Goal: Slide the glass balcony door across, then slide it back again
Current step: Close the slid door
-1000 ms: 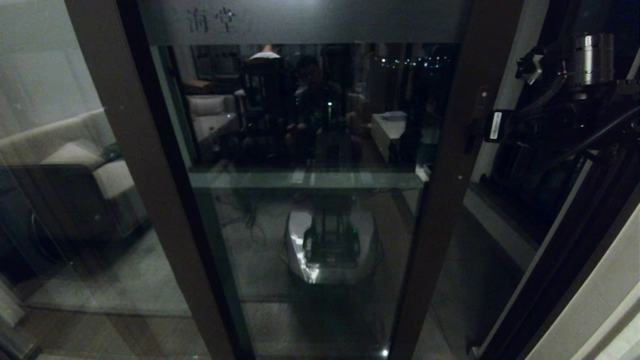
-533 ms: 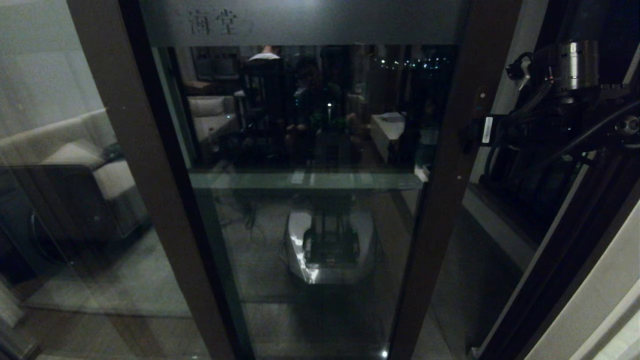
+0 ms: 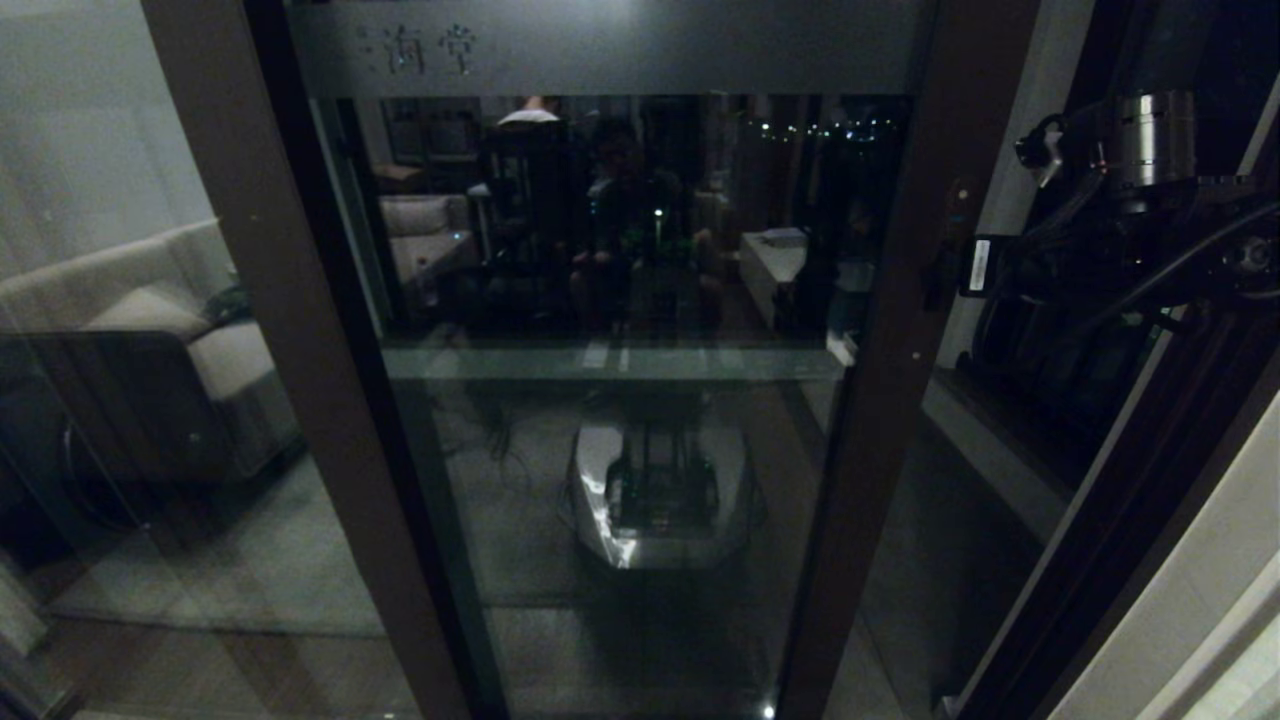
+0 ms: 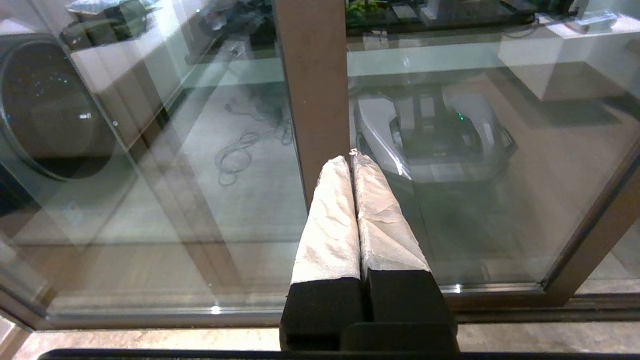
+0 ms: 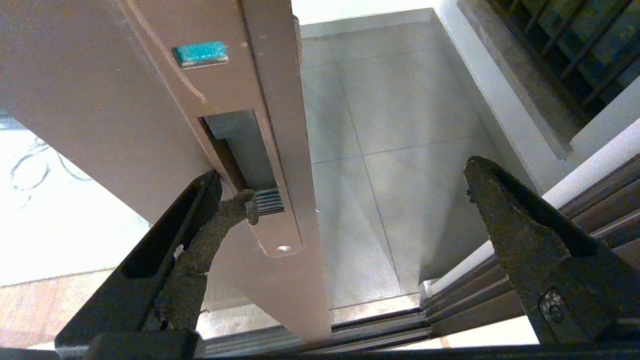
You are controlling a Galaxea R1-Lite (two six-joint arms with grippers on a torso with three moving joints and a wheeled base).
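Brown-framed glass balcony door (image 3: 620, 400) fills the head view, its handle-side stile meeting the right gripper (image 5: 360, 195).

Only the right wrist view shows the detail: the jaws spread wide and holding nothing, one finger (image 5: 200, 255) tipped against the lower end of the recessed handle slot (image 5: 245, 155) in the stile, the other well off over the tiled balcony floor (image 5: 380, 150). Seen from the head, that arm is just a dark mass right of the stile. Low before the door, the left gripper (image 4: 352, 159) hangs with its padded fingers pressed together, empty.
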